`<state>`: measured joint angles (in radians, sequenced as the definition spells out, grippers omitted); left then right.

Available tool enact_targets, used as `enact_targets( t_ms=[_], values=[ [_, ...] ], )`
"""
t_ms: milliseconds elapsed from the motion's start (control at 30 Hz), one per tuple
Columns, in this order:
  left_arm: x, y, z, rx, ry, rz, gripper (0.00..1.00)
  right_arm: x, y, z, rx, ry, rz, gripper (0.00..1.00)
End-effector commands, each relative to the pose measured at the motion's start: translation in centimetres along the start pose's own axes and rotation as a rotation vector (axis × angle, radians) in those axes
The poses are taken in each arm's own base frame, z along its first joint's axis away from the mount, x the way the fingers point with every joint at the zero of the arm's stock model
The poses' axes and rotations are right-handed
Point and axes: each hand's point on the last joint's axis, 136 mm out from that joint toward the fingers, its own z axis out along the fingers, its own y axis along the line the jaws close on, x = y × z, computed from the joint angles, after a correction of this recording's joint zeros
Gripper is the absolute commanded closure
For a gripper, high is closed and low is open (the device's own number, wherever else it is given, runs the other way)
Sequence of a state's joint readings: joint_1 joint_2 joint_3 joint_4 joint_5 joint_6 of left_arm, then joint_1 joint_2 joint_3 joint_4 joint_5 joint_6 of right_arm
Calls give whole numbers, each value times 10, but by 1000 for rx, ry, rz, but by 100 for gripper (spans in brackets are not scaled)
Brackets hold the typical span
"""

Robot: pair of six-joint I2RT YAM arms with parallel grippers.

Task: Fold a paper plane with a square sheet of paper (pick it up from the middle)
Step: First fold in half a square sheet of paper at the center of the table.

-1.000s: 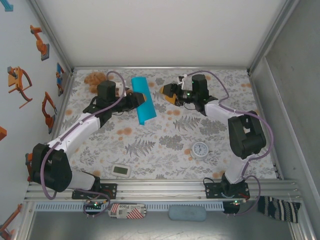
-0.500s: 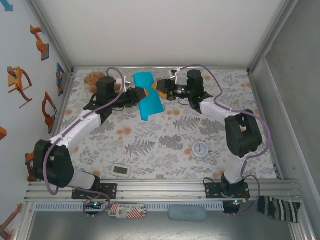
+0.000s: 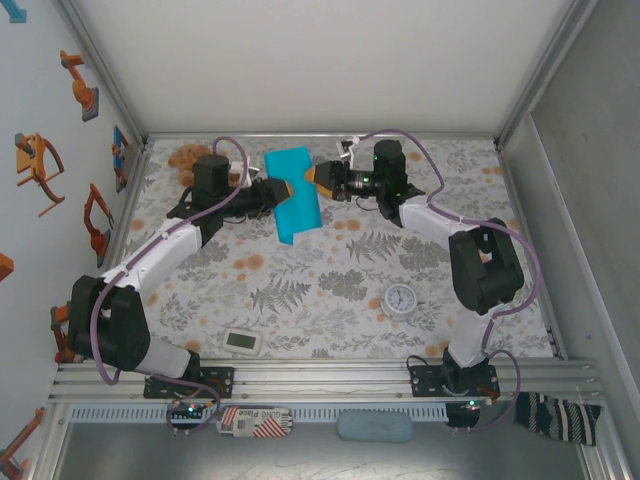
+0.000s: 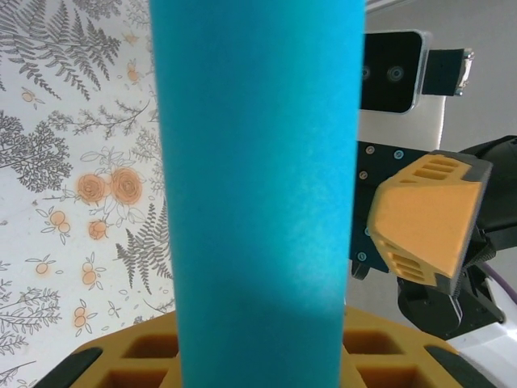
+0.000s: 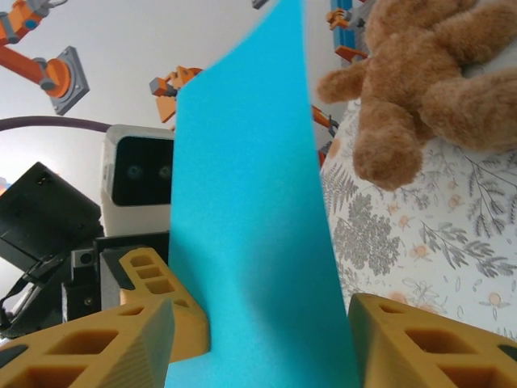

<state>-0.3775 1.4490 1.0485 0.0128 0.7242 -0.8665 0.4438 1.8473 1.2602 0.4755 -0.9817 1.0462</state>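
The square sheet of paper (image 3: 295,195) is turquoise-blue and bent lengthwise into a curved band. It hangs above the back of the table. My left gripper (image 3: 283,188) is shut on its left side, and its orange fingers (image 4: 121,365) show under the sheet (image 4: 258,194). My right gripper (image 3: 318,176) faces it from the right. In the right wrist view the sheet (image 5: 250,242) stands between that gripper's (image 5: 258,343) jaws, which are apart, with a finger (image 5: 436,343) off each edge.
A brown teddy bear (image 3: 188,157) (image 5: 420,81) lies at the back left, close behind the left arm. A small round white clock (image 3: 401,299) sits at the right front, and a white rectangular gadget (image 3: 243,341) near the front edge.
My right gripper has moved left up to the sheet and its jaws have narrowed around it. The left gripper has stayed almost in place and turned the sheet slightly.
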Motion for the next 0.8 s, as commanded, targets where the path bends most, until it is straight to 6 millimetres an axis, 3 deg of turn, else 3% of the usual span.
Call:
enact_targets(
  t_ms=[0, 400, 767],
  values=[
    [-1, 0, -5, -12, 10, 27, 68, -7, 20, -7, 10, -13, -80, 43],
    [0, 4, -9, -34, 22, 41, 69, -5, 26, -11, -7, 5, -90, 56],
    [1, 8, -7, -45, 38, 41, 69, -4, 26, -10, -7, 17, -81, 80]
  ],
)
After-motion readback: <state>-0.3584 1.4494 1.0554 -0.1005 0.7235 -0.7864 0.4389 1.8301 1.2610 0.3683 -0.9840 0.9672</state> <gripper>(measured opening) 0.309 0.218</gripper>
